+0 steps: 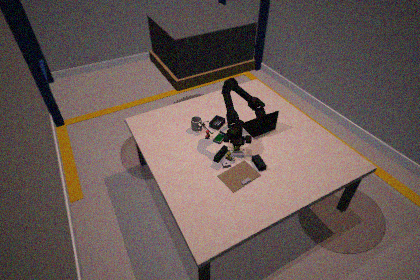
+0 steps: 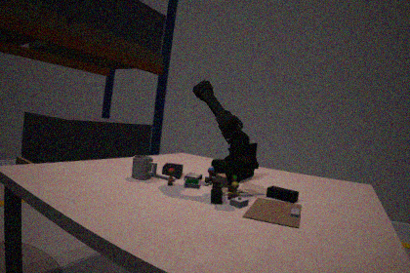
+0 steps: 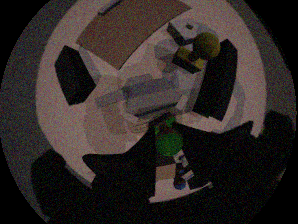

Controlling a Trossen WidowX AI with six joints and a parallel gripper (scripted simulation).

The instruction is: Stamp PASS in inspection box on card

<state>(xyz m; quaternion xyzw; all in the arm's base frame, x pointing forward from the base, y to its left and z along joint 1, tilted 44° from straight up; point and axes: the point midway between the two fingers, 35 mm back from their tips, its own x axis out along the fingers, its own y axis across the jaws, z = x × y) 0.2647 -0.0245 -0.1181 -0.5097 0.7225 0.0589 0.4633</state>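
Observation:
My gripper (image 1: pixel 237 148) (image 3: pixel 163 127) is shut on a stamp with a round green knob (image 3: pixel 169 142), low over the bench. The stamp's lower end is dark and partly hidden by the fingers. A pale grey flat piece (image 3: pixel 152 97), perhaps the card, lies just ahead of the fingers; its box and any print cannot be made out. A small pad with a green top (image 1: pixel 219 137) (image 2: pixel 192 181) sits left of the arm. A yellow-knobbed stamp (image 3: pixel 206 46) stands beside a black block (image 3: pixel 218 85) (image 1: pixel 220 153) (image 2: pixel 216 193).
Another black block (image 1: pixel 259 162) (image 2: pixel 282 194) (image 3: pixel 74 75) lies opposite. A brown board (image 1: pixel 235 175) (image 2: pixel 268 211) (image 3: pixel 127 37) lies at the front, beside a small grey box (image 2: pixel 239 202). A mug (image 1: pixel 196 124) (image 2: pixel 142 168), a red-topped stamp (image 2: pixel 171 177) and a black tray (image 1: pixel 217 122) stand left.

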